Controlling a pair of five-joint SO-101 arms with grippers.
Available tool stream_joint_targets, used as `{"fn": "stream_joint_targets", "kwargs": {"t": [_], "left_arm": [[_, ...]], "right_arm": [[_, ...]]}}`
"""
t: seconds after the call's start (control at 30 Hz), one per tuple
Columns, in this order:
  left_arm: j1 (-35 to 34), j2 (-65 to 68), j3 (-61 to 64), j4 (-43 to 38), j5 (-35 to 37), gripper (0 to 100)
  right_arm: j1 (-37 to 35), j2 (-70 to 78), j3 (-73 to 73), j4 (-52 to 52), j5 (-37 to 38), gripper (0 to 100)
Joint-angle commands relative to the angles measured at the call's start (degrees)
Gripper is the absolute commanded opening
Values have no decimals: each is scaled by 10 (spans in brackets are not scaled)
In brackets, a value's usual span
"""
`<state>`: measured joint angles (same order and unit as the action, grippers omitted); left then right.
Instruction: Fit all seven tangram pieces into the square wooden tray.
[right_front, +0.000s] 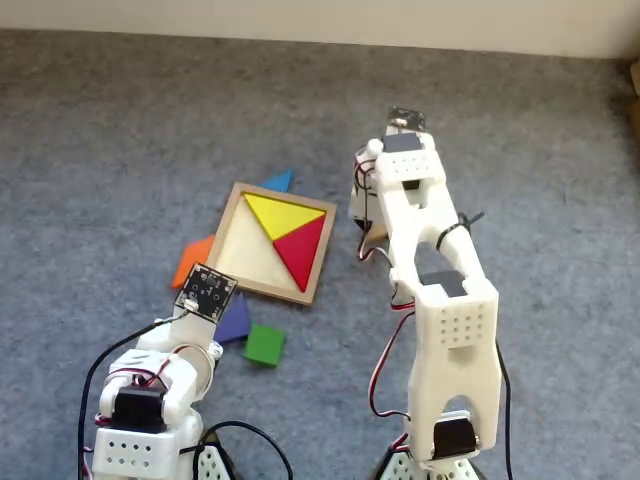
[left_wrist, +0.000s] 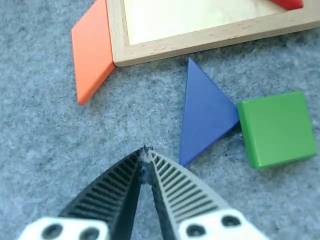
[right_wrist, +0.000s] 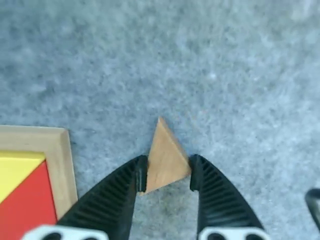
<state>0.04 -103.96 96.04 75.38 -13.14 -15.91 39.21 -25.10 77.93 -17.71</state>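
Wooden triangle (right_wrist: 165, 152), tip showing, gripped by right end effector (right_wrist: 168, 174).

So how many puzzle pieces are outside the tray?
5. An orange piece against the tray on the left; a dark blue triangle touching a green square, nearer the arms; a light blue triangle at the far corner; a tan triangle in the right gripper. None seems hidden.

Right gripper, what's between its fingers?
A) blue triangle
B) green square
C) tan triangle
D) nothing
C: in the right wrist view the right gripper has a finger pressed against each side of the tan triangle, on the carpet just off the tray.
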Motion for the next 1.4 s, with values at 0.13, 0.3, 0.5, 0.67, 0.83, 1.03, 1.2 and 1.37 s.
{"fn": "stream_joint_targets", "kwargs": {"t": [0.13,0.3,0.5,0.67,0.83,1.03,1.2,1.37], "left_arm": [[-2,-3,11,3,4,7],[-2,-3,11,3,4,7],[-2,-3,11,3,4,7],[-2,-3,11,3,4,7],[-2,-3,11,3,4,7],[-2,-3,11,3,4,7],[-2,-3,11,3,4,7],[-2,-3,11,3,4,7]], "right_arm": [[-16,-15,-36,12,46,98],[-22,-30,-37,26,103,98],[-25,-73,-34,26,156,98],[-26,-110,-31,28,186,98],[-48,-121,-30,31,225,98],[-105,-122,-30,31,287,98],[-132,-122,-30,31,316,98],[-165,-122,-30,44,345,98]]}}
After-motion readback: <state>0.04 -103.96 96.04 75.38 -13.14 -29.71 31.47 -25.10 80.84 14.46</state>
